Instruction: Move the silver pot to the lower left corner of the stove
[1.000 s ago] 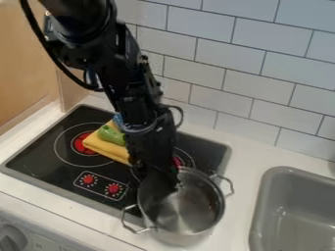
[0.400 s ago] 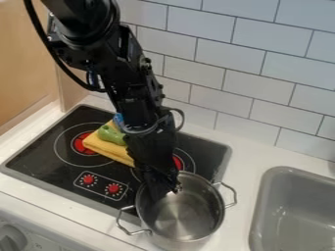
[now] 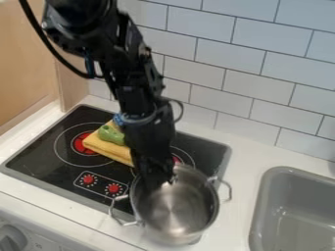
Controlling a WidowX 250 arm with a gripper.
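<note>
Pot of silver metal (image 3: 175,212), open at the top, is at the front right corner of the stove (image 3: 42,159), partly over the stove's edge and partly over the white desk (image 3: 255,147). One wire handle (image 3: 120,212) sticks out toward the left of the view, the other (image 3: 226,188) toward the right. The black gripper (image 3: 160,180) points down at the pot's upper left rim, its tip over the pot's inside. Whether the jaws are open, closed or gripping the rim cannot be told.

On the stove's black top, a yellow cloth (image 3: 108,148) lies beside the left red burner (image 3: 81,143), with a green object (image 3: 110,135) on it and something blue (image 3: 118,119) just behind. Two red dials (image 3: 88,180) (image 3: 114,188) mark the stove's front. To the right, apart from the pot, a grey sink (image 3: 284,171) is set into the desk.
</note>
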